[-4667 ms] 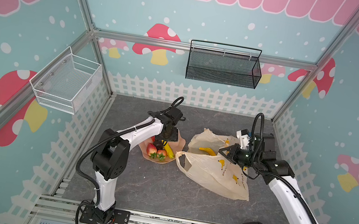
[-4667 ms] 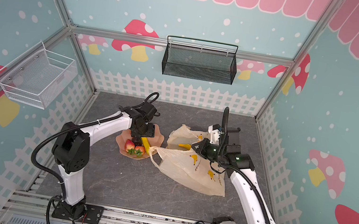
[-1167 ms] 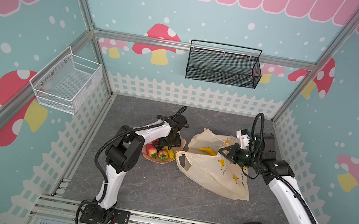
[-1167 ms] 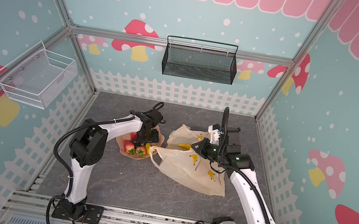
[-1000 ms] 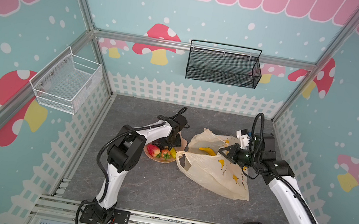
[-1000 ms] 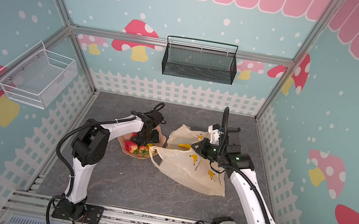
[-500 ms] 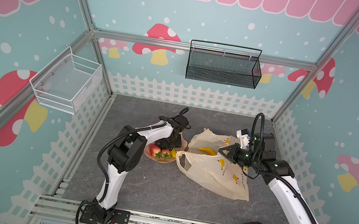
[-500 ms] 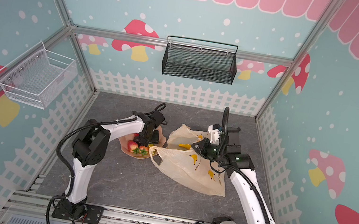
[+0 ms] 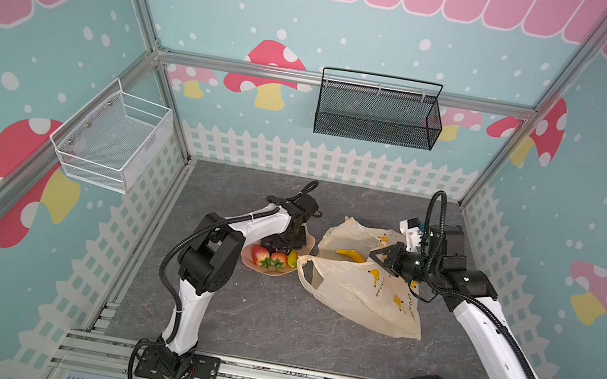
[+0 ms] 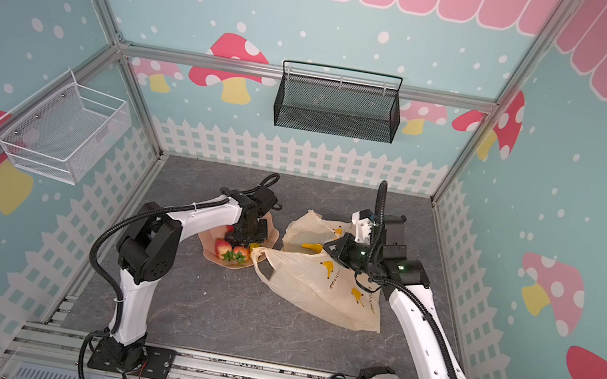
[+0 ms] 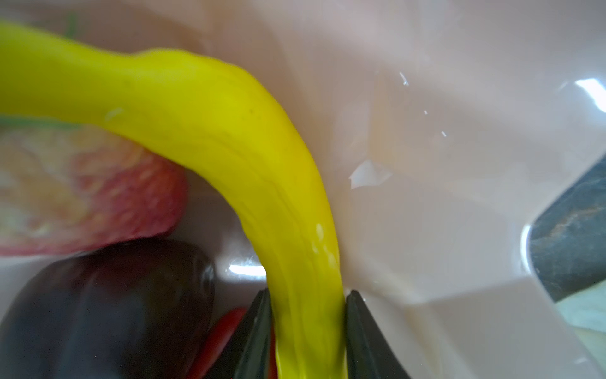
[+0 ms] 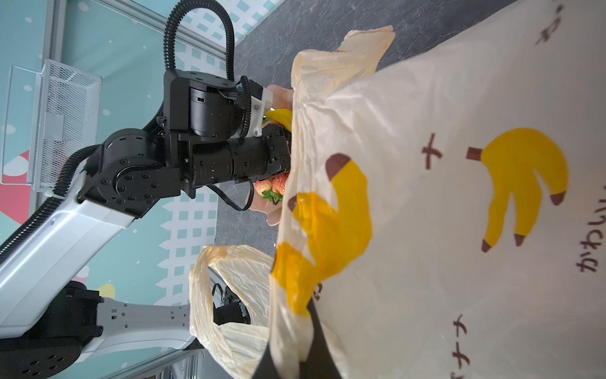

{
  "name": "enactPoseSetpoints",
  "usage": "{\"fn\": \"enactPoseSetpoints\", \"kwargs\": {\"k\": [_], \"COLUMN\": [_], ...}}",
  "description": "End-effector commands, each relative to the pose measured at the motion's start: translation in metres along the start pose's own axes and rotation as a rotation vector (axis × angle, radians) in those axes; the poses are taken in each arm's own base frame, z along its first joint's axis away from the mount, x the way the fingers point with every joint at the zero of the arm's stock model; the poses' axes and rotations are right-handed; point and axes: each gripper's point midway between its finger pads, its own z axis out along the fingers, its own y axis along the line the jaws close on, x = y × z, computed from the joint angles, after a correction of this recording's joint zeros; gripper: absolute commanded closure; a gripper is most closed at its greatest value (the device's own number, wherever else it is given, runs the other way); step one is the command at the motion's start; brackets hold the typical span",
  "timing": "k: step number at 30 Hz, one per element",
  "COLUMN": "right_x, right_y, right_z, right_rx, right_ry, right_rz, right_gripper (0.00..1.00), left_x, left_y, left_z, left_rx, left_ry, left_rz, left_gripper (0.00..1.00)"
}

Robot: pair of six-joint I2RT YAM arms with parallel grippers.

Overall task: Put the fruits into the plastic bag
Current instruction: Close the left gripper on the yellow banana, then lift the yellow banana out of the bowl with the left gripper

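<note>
Banana in left end effector, seemingly gripped

On the dish I count two strawberries in plain sight, one banana and one dark piece. Just beside the dish lies one plastic bag, with a second banana inside. Beyond the dish, on the walls, hang one white basket and one black basket.

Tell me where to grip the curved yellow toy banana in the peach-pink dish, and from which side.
Probably across the slim end of the curved yellow toy banana, from above, where the left gripper flanks it. There both sides are free, between the peach-pink dish wall and the dark round fruit.
</note>
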Motion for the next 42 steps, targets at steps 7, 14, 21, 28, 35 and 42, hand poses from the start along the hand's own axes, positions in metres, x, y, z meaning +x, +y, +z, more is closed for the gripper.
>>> {"fn": "enactPoseSetpoints", "kwargs": {"k": [7,14,21,28,35,42], "right_x": [-0.004,-0.006,-0.006,-0.009,-0.009,-0.009], "right_y": [0.005,0.004,0.004,0.005,0.005,0.006], "right_z": [-0.001,-0.001,0.000,0.000,0.000,-0.001], "right_rx": [-0.002,0.003,0.004,0.004,0.005,0.005], "right_ry": [-0.011,-0.017,-0.017,-0.021,-0.021,-0.023], "right_rz": [-0.012,-0.012,-0.010,-0.013,-0.013,-0.015], "right_gripper": [1.00,1.00,1.00,1.00,1.00,1.00], "left_x": [-0.006,-0.020,-0.034,-0.049,-0.052,-0.041], "left_y": [0.004,-0.001,-0.010,-0.018,-0.032,-0.039], "left_z": [-0.013,-0.035,-0.068,-0.110,-0.149,-0.172], "left_rx": [0.020,0.050,0.102,0.178,0.349,0.471], "left_ry": [-0.033,-0.096,-0.167,-0.286,-0.412,-0.452], "left_rz": [-0.017,-0.002,0.028,0.118,0.268,0.386], "left_gripper": [0.74,0.75,0.80,0.82,0.82,0.87]}}
